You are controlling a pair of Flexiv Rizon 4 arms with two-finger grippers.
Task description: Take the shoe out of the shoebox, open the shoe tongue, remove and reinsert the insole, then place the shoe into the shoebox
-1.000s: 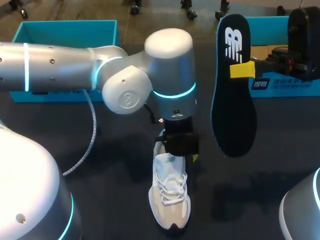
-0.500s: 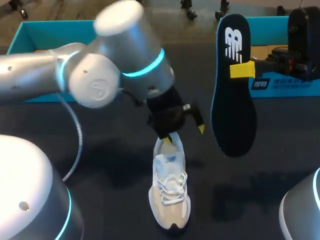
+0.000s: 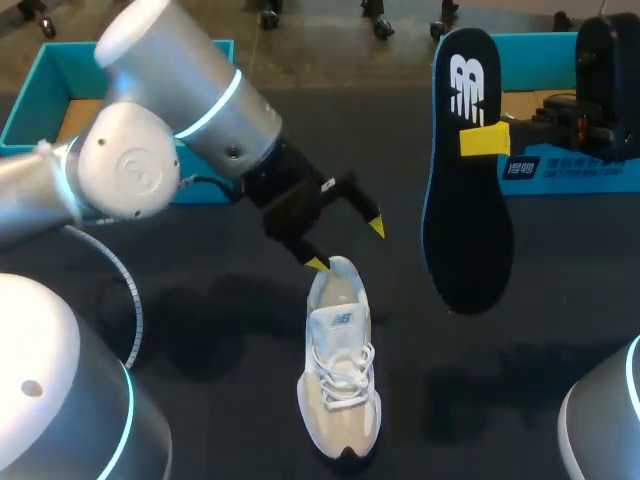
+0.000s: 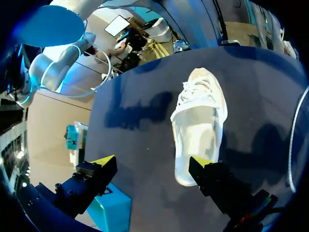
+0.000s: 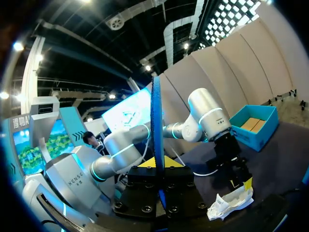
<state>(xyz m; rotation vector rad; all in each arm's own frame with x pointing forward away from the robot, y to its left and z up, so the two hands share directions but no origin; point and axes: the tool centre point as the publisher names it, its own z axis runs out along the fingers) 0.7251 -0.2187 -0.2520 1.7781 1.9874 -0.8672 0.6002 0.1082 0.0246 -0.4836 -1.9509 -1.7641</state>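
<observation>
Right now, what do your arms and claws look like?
Both arms are silver-grey, with rounded links and glowing cyan rings at the joints. The left arm has a round embossed mark on a joint cap and a grey cable looping beside it. Of the right arm mostly a silver shell shows. The left claw and right claw are black, with two yellow-tipped fingers.

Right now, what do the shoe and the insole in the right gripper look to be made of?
Shoe: pale fabric upper, probably mesh with smoother beige panels, matte; white woven laces. Insole: likely foam under a black matte cloth top with a white printed logo; it stands straight in the right gripper, so fairly stiff.
</observation>
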